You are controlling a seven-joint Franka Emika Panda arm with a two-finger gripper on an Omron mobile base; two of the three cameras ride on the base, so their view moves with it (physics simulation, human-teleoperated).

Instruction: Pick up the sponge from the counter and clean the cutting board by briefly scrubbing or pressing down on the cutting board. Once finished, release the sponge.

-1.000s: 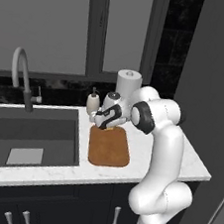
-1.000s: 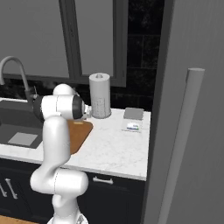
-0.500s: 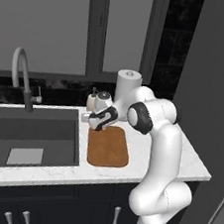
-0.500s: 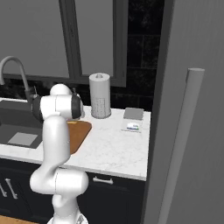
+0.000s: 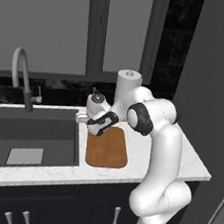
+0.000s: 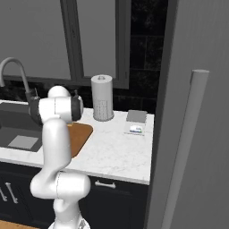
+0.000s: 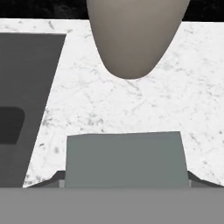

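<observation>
My pincer [image 5: 85, 117] is low over the sponge [image 7: 126, 160], whose grey-green top lies between my finger tips on the marble counter [image 7: 183, 87]. I cannot tell if the fingers already clamp it. The cutting board [image 5: 107, 147] is just beside.

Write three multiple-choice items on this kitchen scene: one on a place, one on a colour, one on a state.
1. Where does the cutting board lie?
A. in the sink
B. on the counter right of the sink
C. on the floor

2. What colour is the sponge top in the hand view?
A. grey-green
B. red
C. blue

3. How does the paper towel roll stand?
A. tipped over
B. upright
C. hanging

Key: 1 B, the board rests on marble beside the sink. 2 A, its top face is grey-green between the pincer tips. 3 B, it stands upright on the counter.
</observation>
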